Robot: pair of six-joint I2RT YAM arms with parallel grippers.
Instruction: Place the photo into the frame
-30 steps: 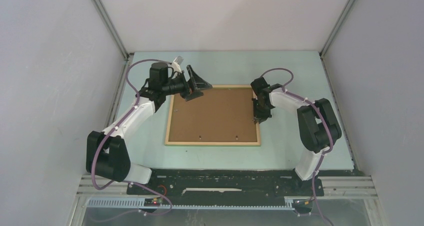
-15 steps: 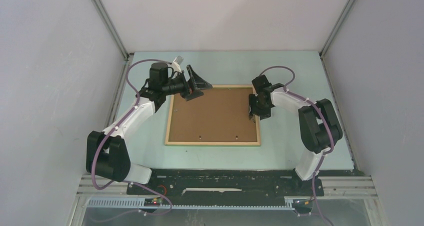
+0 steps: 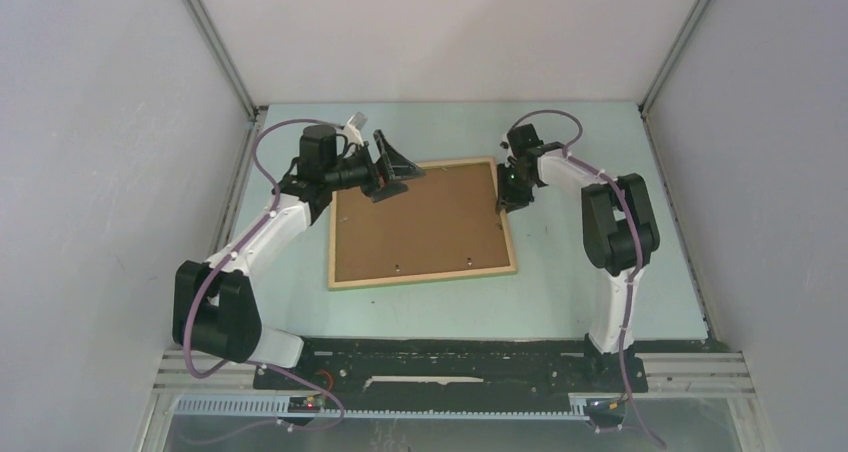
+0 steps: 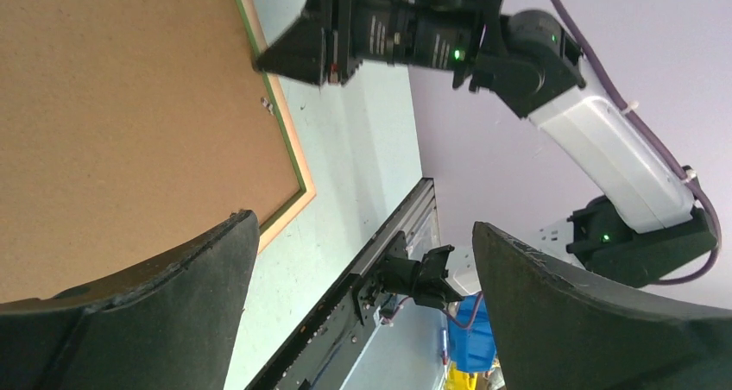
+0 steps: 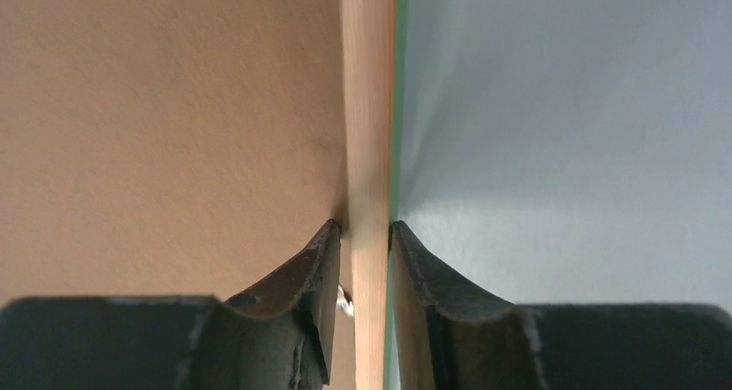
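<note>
Swung a little anticlockwise since a second ago, the frame no longer sits square on the table. Its far right corner has moved in towards the middle, and the right arm has reached farther back to go with it. The left arm has not shifted at all.

Over on the left, the left gripper hangs above the frame's far left corner with its jaws spread as wide as they go and nothing between them. From its own camera, the left gripper shows two dark curved fingers well apart, with board and a corner of the wooden rail beyond them.

In the middle lies the frame, light wood face up, with a thin green line along its outer edge. The photo sits inside it face down, so only its plain brown board back can be seen, filling the opening from rail to rail. Two small tabs show near the near rail; I cannot tell whether they are turned over the board.

On the right, the right gripper comes down on the frame's right rail about halfway along it. Close up, the right gripper has pinched narrow onto that rail, one fingertip against the board side and the other against the green outer edge.
</note>
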